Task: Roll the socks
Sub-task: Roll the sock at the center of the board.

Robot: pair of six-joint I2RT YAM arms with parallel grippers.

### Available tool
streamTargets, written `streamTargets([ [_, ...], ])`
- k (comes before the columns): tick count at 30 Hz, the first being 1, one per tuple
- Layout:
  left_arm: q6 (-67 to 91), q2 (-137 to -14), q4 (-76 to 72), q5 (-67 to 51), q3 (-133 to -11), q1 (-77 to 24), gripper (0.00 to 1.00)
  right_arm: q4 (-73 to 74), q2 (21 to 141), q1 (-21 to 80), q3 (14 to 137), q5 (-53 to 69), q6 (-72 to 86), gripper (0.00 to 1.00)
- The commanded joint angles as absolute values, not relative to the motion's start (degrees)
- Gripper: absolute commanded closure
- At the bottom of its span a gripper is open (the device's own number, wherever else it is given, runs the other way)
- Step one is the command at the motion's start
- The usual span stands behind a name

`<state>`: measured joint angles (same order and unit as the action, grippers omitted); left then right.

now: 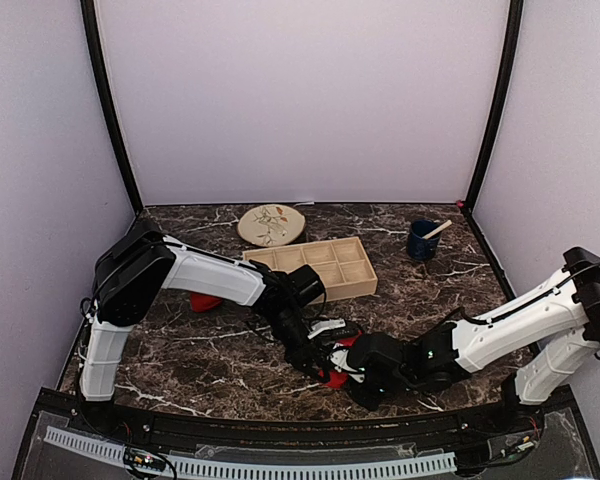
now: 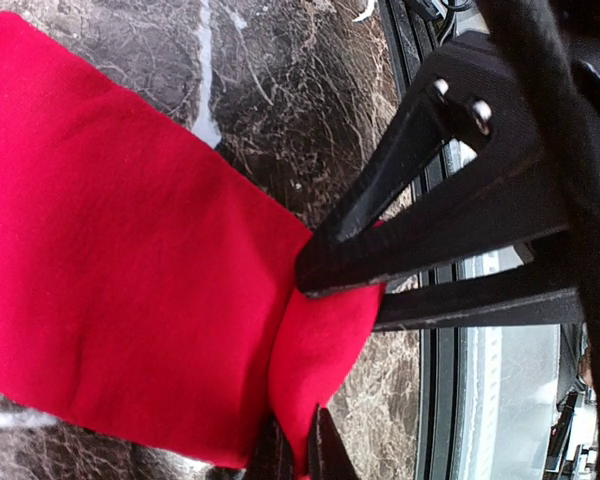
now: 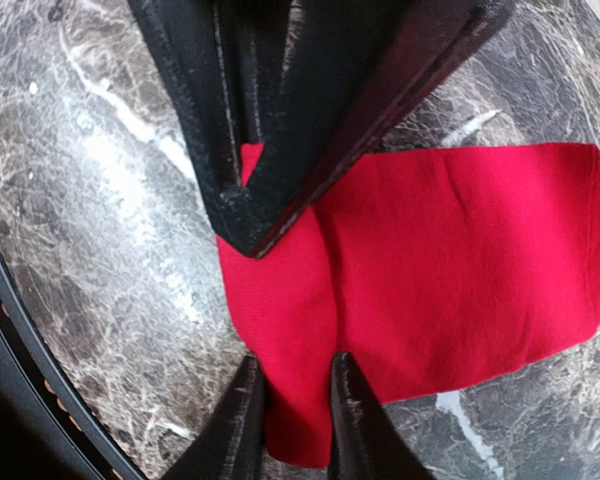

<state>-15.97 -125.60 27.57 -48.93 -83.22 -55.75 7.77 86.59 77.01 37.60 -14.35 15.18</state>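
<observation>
One red sock (image 1: pixel 331 378) lies flat on the marble table near the front edge, between my two grippers. In the left wrist view the sock (image 2: pixel 110 260) spreads to the left, and my left gripper (image 2: pixel 298 430) is shut on its folded end. In the right wrist view the sock (image 3: pixel 450 270) spreads to the right, and my right gripper (image 3: pixel 292 380) is closing on the same folded end from the opposite side. The two grippers (image 1: pixel 325 352) (image 1: pixel 353 372) nearly touch. A second red sock (image 1: pixel 206 301) lies partly hidden under my left arm.
A wooden compartment tray (image 1: pixel 366 290) sits behind the grippers at the middle. A round patterned plate (image 1: pixel 272 225) lies behind it. A dark blue cup (image 1: pixel 421 242) with a wooden stick stands at the back right. The table's black front rail (image 1: pixel 280 425) runs close by.
</observation>
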Motion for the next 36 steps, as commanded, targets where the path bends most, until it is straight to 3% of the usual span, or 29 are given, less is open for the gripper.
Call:
streamTargets([
  [1, -16.7, -126.5, 29.3, -48.9, -84.1, -55.5, 1.0, 7.7, 87.5, 77.6, 38.7, -15.2, 15.0, 0.83],
  [6, -15.7, -127.0, 29.3, -48.4, -84.2, -55.3, 1.0, 7.5, 87.4, 77.6, 38.4, -15.6, 15.3, 0.89],
  [14, -13.6, -127.0, 27.9, -47.0, -82.6, -54.8, 0.81, 5.0, 85.6, 77.4, 36.5, -15.3, 17.9, 0.95],
  [28, -10.3, -123.8, 22.2, -44.3, -78.0, -54.1, 0.68, 0.2, 81.6, 75.0, 32.0, -12.2, 21.8, 0.99],
  [36, -8.8, -121.6, 18.7, -42.9, -74.9, -53.5, 0.67, -1.5, 80.7, 73.5, 30.7, -9.6, 22.7, 1.0],
])
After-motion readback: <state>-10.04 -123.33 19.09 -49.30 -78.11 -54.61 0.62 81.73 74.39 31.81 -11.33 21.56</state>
